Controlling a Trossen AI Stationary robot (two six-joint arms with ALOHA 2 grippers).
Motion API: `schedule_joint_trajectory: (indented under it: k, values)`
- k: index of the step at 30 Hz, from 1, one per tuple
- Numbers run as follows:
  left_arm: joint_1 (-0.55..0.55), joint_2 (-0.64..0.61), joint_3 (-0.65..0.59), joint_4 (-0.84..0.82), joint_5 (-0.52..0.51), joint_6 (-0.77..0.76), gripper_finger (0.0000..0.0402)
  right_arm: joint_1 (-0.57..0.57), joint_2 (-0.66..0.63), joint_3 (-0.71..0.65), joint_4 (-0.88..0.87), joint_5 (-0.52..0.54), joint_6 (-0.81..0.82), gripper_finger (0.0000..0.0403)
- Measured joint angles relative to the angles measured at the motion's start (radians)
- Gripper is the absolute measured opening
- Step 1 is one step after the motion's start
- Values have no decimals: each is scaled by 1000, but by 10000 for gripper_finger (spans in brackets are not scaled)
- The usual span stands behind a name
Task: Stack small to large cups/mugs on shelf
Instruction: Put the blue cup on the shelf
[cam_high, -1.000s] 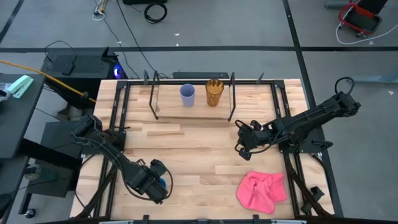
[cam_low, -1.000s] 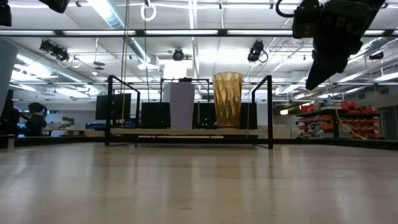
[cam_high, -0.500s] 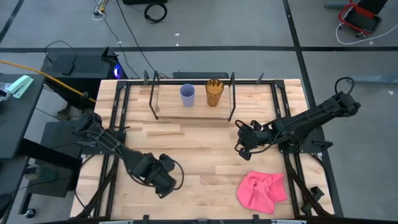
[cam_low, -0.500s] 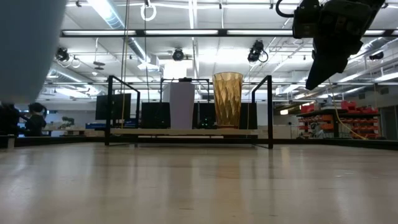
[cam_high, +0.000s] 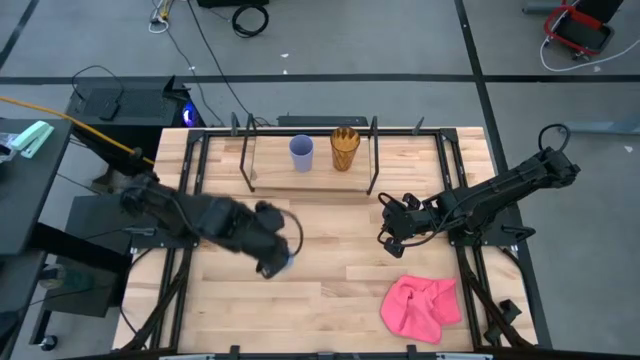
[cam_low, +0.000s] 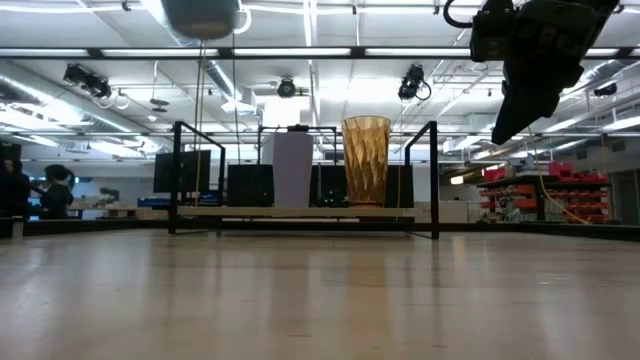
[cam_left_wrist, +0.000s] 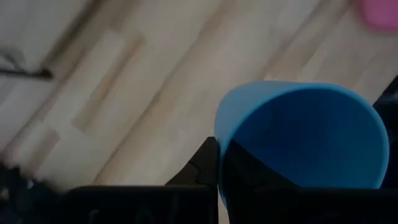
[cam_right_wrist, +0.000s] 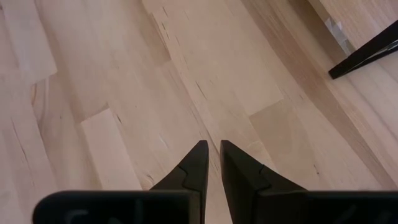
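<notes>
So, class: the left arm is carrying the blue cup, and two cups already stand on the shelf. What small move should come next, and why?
Probably carry on toward the shelf. The left gripper holds the blue cup above the table, short of the rack. The lavender cup and amber cup stand side by side, with free board on the lavender cup's outer side, which suits the smallest. The right gripper waits mid-table.

Pale wood desk (cam_high: 330, 270), planked, smooth, faintly sheened. Thin matt black metal rods around a light wood board on the shelf (cam_high: 372, 160). Smooth blue plastic cup (cam_left_wrist: 305, 143); ribbed translucent amber cup (cam_low: 366, 160); soft crumpled pink cloth (cam_high: 420, 305) toward 5 o'clock.
</notes>
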Motion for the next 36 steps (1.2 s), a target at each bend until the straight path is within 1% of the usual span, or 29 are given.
schedule_joint_trajectory:
  k: [3, 7, 12, 16, 18, 21, 25, 28, 32, 36]
  values:
    - [69, -8, 48, 2, -19, 59, 10, 0, 0, 0, 0, 0, 25, 50]
    - [179, -4, 66, 3, -19, 155, 10, 0, 0, 0, 0, 0, 82, 50]
    - [359, -4, 67, 4, -15, 272, 10, 0, 0, 2, 1, -3, 118, 50]
    - [513, -10, 67, 4, -14, 358, 10, 0, 0, 2, -1, -36, 109, 50]
    - [595, -15, 67, 2, 2, 402, 10, 0, 0, 2, -1, -43, 105, 50]
    - [728, -17, 67, 3, 52, 473, 10, 0, -2, 2, -1, -45, 96, 50]
    - [897, -19, 66, 3, 101, 565, 10, 0, -2, 3, 0, -45, 40, 50]
    - [1002, -18, 66, 3, 129, 623, 10, 0, -2, 3, 0, -32, 3, 50]
    - [1091, 1, 56, 2, 149, 697, 10, -1, -2, 3, 1, 29, -3, 50]
    - [1131, 30, 26, 5, 160, 757, 10, -1, -2, 3, 4, 49, -11, 50]
